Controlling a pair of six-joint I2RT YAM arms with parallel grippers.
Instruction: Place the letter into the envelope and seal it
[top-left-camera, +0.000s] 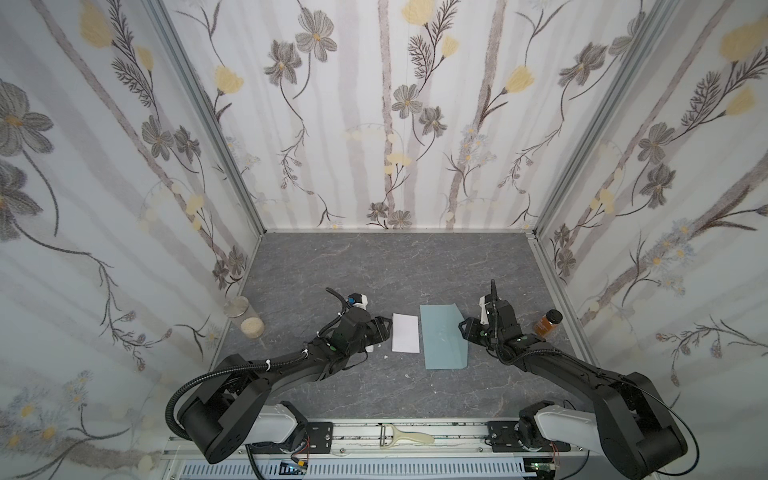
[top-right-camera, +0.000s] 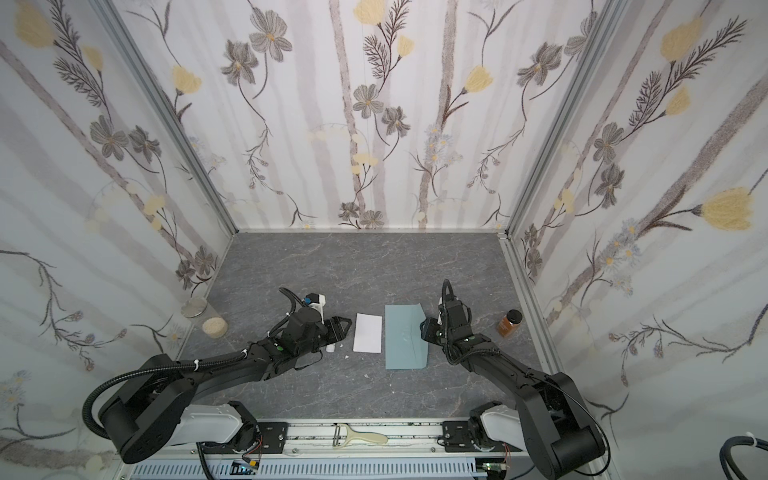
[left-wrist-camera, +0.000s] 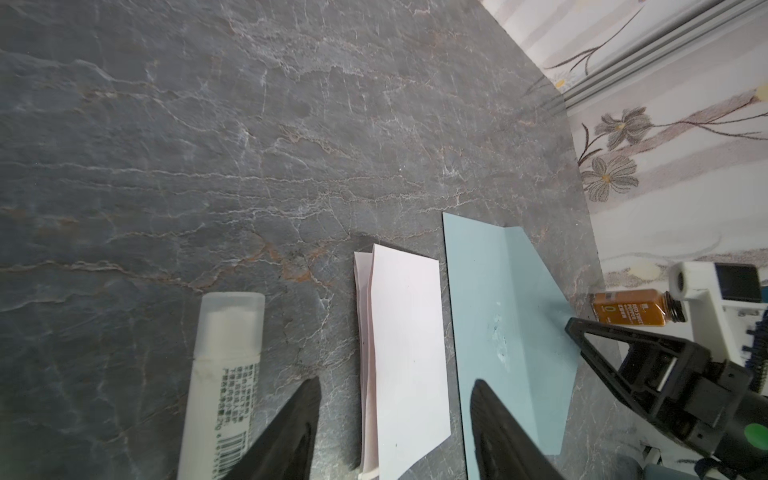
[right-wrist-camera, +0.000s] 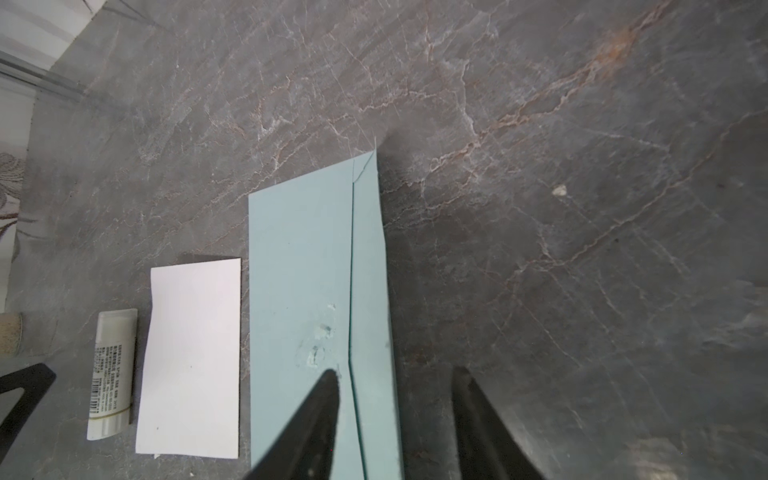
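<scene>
Grey veined stone table (top-left-camera: 374, 266) inside floral-papered walls, in both top views. The letter (top-left-camera: 405, 333), folded and white side up, lies flat just beside the envelope (top-left-camera: 440, 345), with a thin strip of table between them. The left gripper (top-left-camera: 388, 330) sits low at the letter's outer edge. The right gripper (top-left-camera: 462, 329) sits at the envelope's flap side. A spice jar (top-left-camera: 547, 322) stands well apart.

Left wrist view: jaws spread and holding nothing, framing the letter's near end. A glue stick (left-wrist-camera: 224, 374) lies alongside. Folded layers show along one long edge of the letter.

Right wrist view: jaws parted and empty. One fingertip (right-wrist-camera: 326, 390) is over the envelope body and its partner is over bare table, with the half-raised flap (right-wrist-camera: 370, 270) between them.

The step in hand is probably opening the pocket. Good practice would be to pin the body with one arm and lift the flap fully. The letter then slides in folded edge first, since loose layers may snag at the mouth.
</scene>
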